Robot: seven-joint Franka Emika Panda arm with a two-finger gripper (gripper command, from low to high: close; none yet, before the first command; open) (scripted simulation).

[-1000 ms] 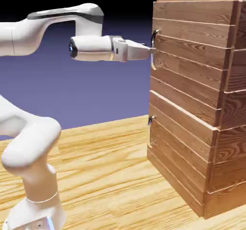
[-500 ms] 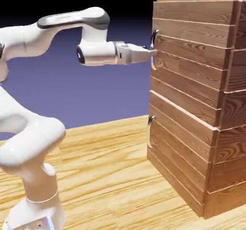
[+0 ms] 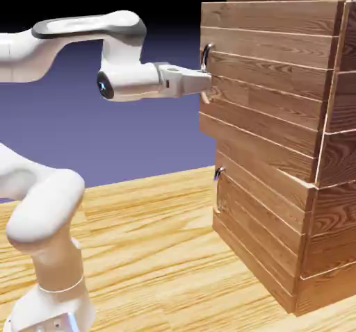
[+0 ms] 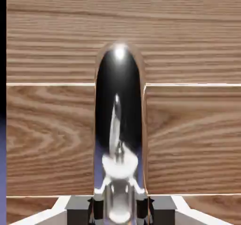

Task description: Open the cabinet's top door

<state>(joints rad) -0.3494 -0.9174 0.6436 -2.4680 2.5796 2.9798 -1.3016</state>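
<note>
The top door (image 3: 268,80) of the cabinet (image 3: 278,233) stands slightly open, its free edge swung out past the lower door (image 3: 261,205) toward the arm, at the exterior view's right; its curved metal handle (image 3: 206,60) is pinched between the 2 fingertips of the claw (image 3: 209,82), 1 on each side of it in the hand view; the lower door, with 1 metal handle of its own, sits closed beneath; the white arm (image 3: 122,42) reaches over from the exterior view's left; the cabinet rests on the light wooden surface (image 3: 167,254)
</note>
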